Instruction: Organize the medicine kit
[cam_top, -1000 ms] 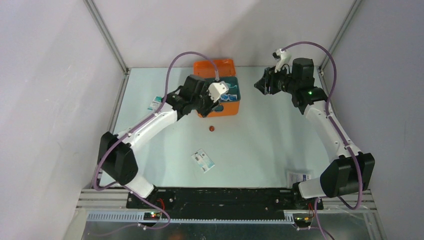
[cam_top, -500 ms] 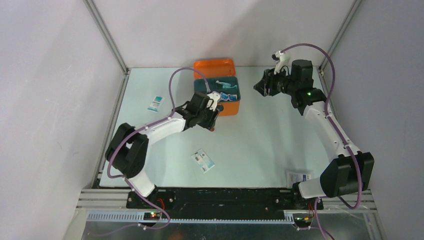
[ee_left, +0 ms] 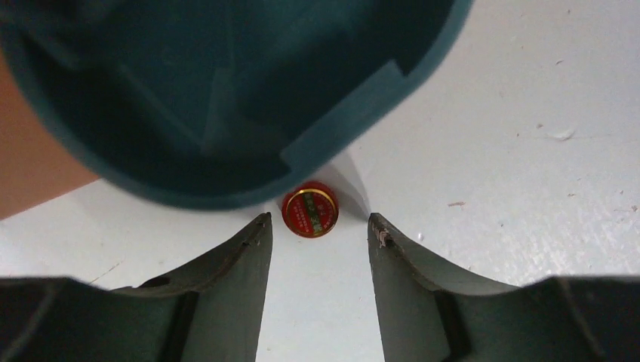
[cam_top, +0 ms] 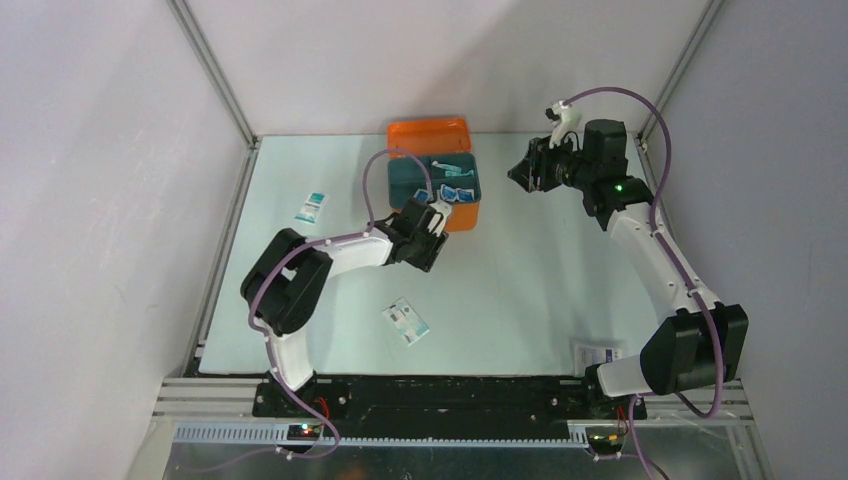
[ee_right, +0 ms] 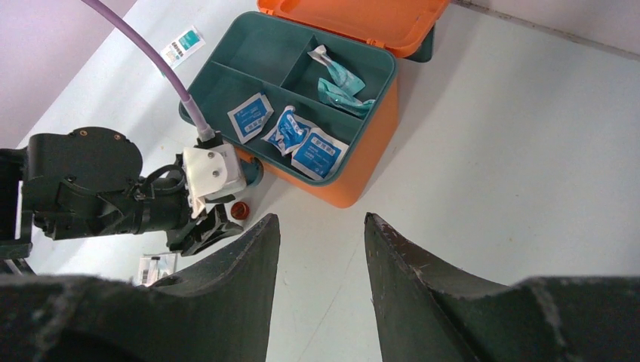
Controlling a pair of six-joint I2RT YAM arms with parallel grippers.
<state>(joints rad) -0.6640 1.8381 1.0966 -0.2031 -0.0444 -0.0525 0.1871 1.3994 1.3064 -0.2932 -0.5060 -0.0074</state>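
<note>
The orange medicine kit stands open at the back of the table, lid flipped back. A dark teal tray sits in it, holding several blue sachets. A small red round tin lies on the table just in front of the kit. My left gripper is open and low over the table. The tin lies just beyond its fingertips, untouched. From above, the left gripper hides the tin. My right gripper hangs open and empty, high to the right of the kit.
Flat packets lie loose on the table: one at the left, one in the middle front, one by the right arm's base. The kit's teal rim looms close above the left fingers. Walls close in the table's sides.
My left arm has swung from over the kit's tray down to the table in front of the kit, onto the red tin's spot. The right arm has hardly moved.
</note>
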